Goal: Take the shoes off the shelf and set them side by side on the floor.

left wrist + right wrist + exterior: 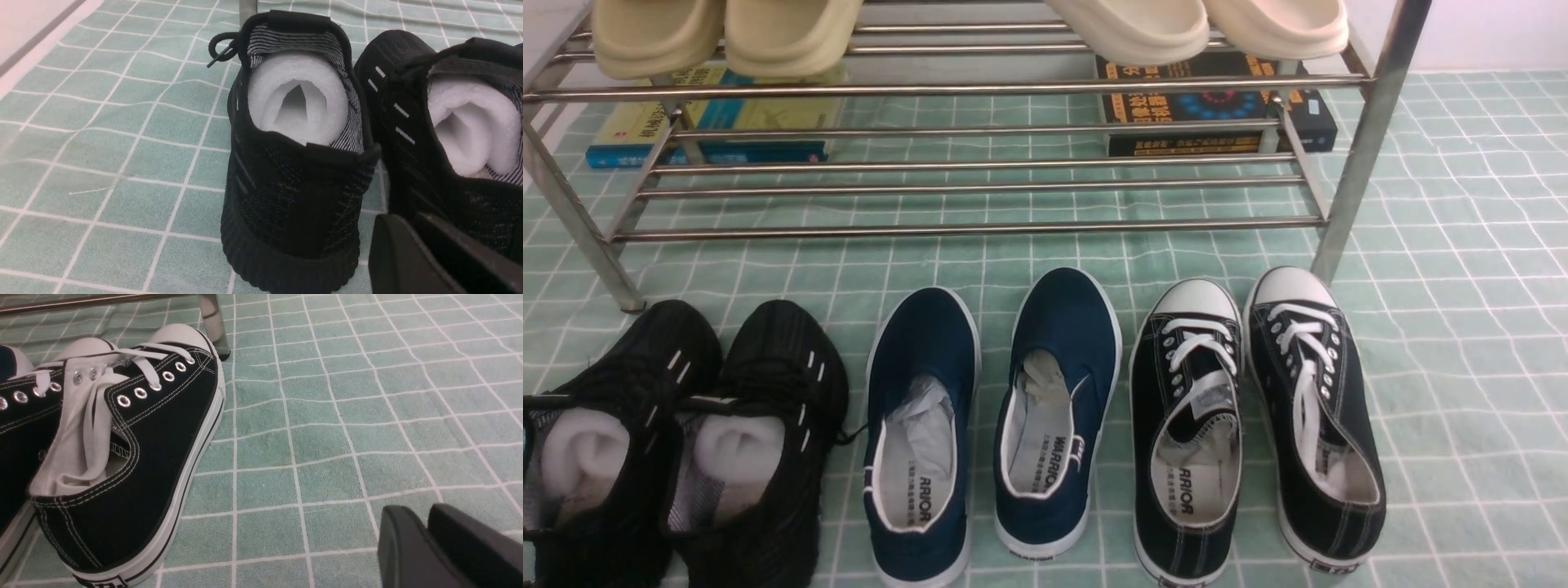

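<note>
Navy slip-ons (1067, 309) are down on the green floor (1470, 343), before the shelf (964, 233), side by side with a gap — we judge the placing done. Perhaps only straightening and withdrawing remain. Our left gripper (408, 220) and right gripper (421, 512) have fingers together — both empty.

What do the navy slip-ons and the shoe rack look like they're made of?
Navy slip-ons: probably matte canvas uppers, judging by the dull, cloth-like surface; soles likely white rubber.
Shoe rack: polished metal, likely steel, from the bright highlights along its rods.
</note>
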Tool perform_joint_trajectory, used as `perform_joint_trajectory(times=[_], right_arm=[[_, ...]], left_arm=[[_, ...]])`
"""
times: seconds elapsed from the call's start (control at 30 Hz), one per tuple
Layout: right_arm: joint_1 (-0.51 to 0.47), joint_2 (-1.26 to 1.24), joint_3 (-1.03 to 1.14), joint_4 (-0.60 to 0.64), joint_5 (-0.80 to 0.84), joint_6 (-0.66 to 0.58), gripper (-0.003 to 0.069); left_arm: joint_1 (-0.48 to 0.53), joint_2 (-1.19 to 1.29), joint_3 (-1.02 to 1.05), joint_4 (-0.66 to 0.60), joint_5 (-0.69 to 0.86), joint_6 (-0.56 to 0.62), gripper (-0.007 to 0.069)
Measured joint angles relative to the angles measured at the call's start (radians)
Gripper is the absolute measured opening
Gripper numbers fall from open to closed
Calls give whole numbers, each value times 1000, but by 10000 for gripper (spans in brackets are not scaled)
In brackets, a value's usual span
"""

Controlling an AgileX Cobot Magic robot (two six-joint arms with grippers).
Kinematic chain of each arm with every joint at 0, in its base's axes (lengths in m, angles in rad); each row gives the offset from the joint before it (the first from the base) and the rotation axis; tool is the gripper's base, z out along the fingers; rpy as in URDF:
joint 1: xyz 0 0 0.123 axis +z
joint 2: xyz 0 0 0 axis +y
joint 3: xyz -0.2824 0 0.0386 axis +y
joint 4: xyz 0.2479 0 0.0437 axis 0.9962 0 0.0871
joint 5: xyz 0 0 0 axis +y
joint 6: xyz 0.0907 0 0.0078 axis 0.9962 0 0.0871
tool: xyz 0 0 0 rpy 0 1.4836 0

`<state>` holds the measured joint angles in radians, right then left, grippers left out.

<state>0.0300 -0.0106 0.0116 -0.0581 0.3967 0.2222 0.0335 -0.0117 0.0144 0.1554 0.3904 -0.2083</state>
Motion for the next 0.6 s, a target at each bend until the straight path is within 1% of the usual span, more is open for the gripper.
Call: perform_joint_trajectory(times=[0.6], right_arm=[[0, 0, 0, 0, 0, 0, 118]], left_arm=[[0, 0, 0, 0, 0, 0, 98]])
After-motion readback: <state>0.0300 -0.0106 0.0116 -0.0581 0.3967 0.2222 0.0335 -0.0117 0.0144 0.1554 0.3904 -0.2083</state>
